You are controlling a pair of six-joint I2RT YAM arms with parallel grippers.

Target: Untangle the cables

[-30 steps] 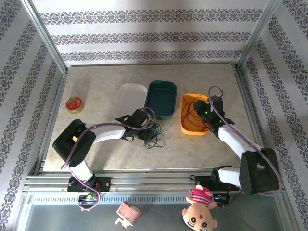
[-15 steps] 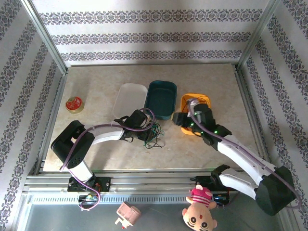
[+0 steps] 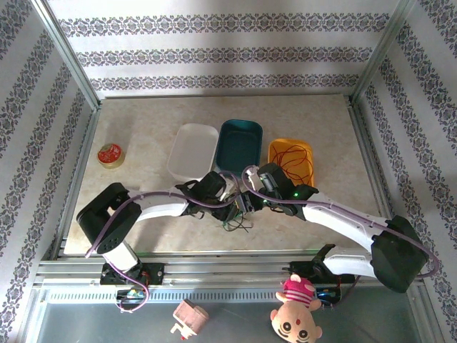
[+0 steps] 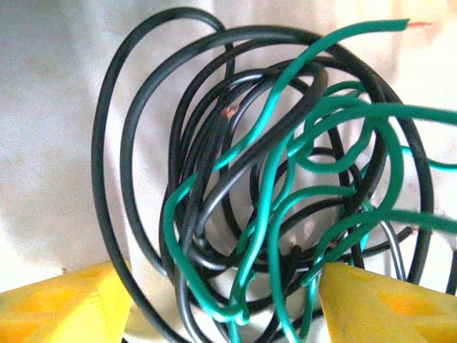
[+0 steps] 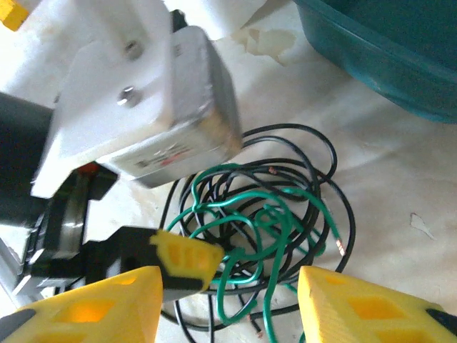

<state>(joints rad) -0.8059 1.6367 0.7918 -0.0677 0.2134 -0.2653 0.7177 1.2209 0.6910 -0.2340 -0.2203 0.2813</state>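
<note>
tangle of black and green cables (image 4: 265, 179) on tabletop (image 3: 143, 128) just in front of teal tray (image 3: 239, 146), left gripper (image 4: 225, 300) spread with strands between its tips, right gripper (image 5: 228, 300) spread just above the tangle, red cable (image 3: 293, 163) in orange tray (image 3: 308, 147)

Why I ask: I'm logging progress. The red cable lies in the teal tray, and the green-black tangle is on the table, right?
Wrong tray: the top view shows the red cable in the orange tray. The green-black tangle is on the table, as you said.
</note>
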